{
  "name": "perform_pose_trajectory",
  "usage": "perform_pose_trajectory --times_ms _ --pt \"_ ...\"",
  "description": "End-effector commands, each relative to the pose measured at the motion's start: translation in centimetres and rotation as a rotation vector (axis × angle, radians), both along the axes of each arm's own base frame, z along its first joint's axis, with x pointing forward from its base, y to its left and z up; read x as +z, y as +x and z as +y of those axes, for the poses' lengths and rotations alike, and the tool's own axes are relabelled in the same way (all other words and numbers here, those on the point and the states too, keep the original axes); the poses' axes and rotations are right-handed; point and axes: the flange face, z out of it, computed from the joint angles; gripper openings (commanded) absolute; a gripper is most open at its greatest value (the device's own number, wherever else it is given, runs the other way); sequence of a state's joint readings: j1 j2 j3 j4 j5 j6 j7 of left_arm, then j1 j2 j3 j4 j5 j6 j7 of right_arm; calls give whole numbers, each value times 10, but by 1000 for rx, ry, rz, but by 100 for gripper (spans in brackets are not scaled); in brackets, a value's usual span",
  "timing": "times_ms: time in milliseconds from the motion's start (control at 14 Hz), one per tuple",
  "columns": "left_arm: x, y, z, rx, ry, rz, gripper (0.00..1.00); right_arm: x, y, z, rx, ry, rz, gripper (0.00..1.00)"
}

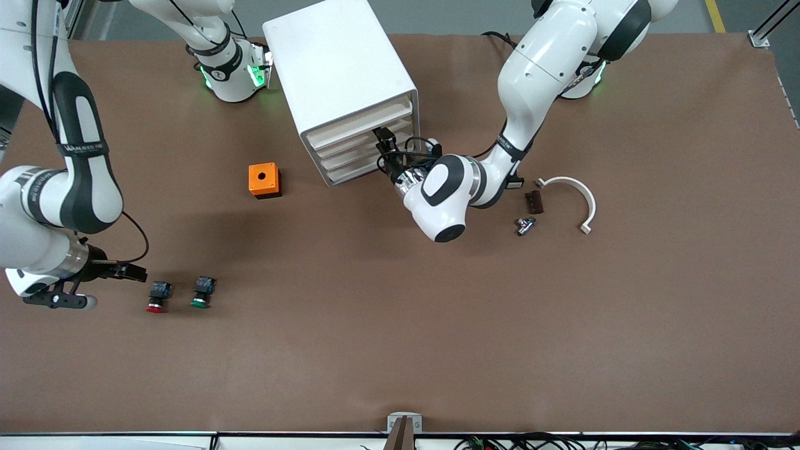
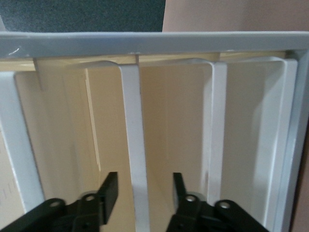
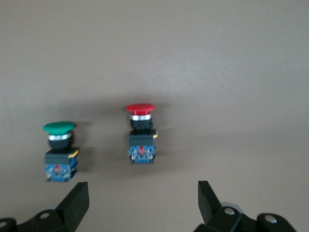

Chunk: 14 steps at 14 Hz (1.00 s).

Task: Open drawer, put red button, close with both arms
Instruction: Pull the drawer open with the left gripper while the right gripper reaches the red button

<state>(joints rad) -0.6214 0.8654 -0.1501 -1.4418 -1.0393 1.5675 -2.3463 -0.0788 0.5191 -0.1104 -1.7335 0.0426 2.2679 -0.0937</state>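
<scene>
Heads up, your half-open left gripper (image 2: 144,195) straddles one drawer (image 2: 133,145) front rib and could slip, while the spread right gripper (image 3: 142,200), near the tabletop (image 1: 437,325) edge at its own arm's end, might grab the green button (image 3: 60,150) beside the red button (image 3: 141,137).

A brown matte table surface (image 1: 400,325) fills almost the whole front view, evenly lit, with soft shadows under whatever stands on it. Along the top edge shows a strip of grey floor (image 1: 450,15) crossed by a yellow line (image 1: 714,15). Black cables (image 1: 531,442) bunch along the bottom edge.

One white cabinet (image 1: 340,69) with four drawer fronts, two push buttons: one red button (image 1: 156,297), one green-capped button (image 1: 202,292); one orange cube (image 1: 263,179).
</scene>
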Motion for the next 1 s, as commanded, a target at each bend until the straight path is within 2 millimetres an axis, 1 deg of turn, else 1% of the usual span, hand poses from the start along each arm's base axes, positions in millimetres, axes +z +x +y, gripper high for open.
perform_pose_trajectory --times_ms 0,71,143,214,286,357,429,571,643,786,929 --pt "4 -3 -8 1 -8 8 22 -35 4 -1 -12 8 -25 100" --pt "4 -4 -9 -3 -9 6 13 -44 5 -1 -32 6 -28 100" --pt "4 -1 -8 2 -10 2 5 -51 6 2 -40 5 -33 100" --pt "7 5 -4 12 -5 -6 1 -62 6 2 -40 3 -37 100" --pt "11 16 1 24 -8 -20 0 -68 6 1 -52 4 -38 100" --pt "13 35 14 54 -9 -38 0 -76 5 2 -90 21 -37 100" --pt "16 48 21 70 -20 -61 0 -81 5 7 -100 34 -39 100" --pt "16 77 47 90 -76 -141 1 -86 3 8 -103 35 -38 100" --pt "15 91 59 105 -109 -182 1 -92 2 8 -103 34 -32 100" --pt "13 115 76 170 -118 -244 1 -95 1 9 -104 36 -29 100" --pt "17 129 83 198 -124 -283 2 -102 0 12 -99 37 -17 99"
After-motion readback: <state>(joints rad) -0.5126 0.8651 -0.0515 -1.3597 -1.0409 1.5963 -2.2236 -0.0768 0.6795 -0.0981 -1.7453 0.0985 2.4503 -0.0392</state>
